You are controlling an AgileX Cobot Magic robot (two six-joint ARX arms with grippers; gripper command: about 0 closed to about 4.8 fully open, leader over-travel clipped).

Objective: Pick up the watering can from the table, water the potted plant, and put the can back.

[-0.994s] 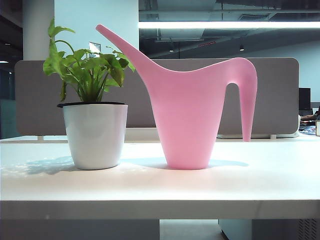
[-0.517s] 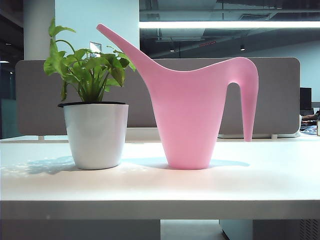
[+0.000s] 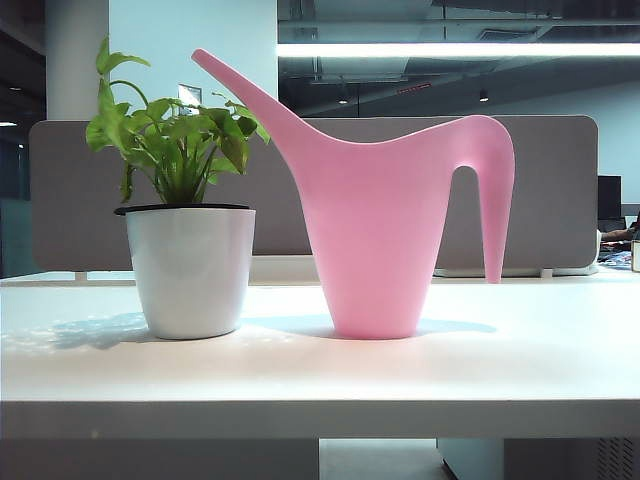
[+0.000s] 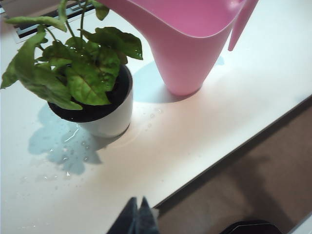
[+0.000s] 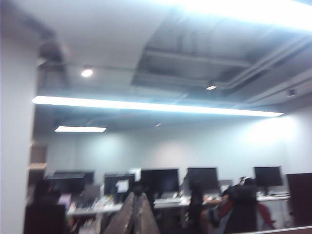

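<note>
Pre-grasp: pink watering can (image 3: 375, 230) stands untouched mid-table (image 3: 320, 375), right of potted plant (image 3: 188, 210); left gripper (image 4: 138, 217) and right gripper (image 5: 137, 214) both closed, empty; next, open right and reach the handle.

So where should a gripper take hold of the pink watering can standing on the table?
Probably the arched handle of the watering can, approached from the right of the exterior view: it is slim, open-ended and faces away from the potted plant. The cone body looks too wide.

Bright ceiling strip light (image 3: 455, 49) glares overhead, shadows fall soft, and the right wrist view is blurred.
</note>
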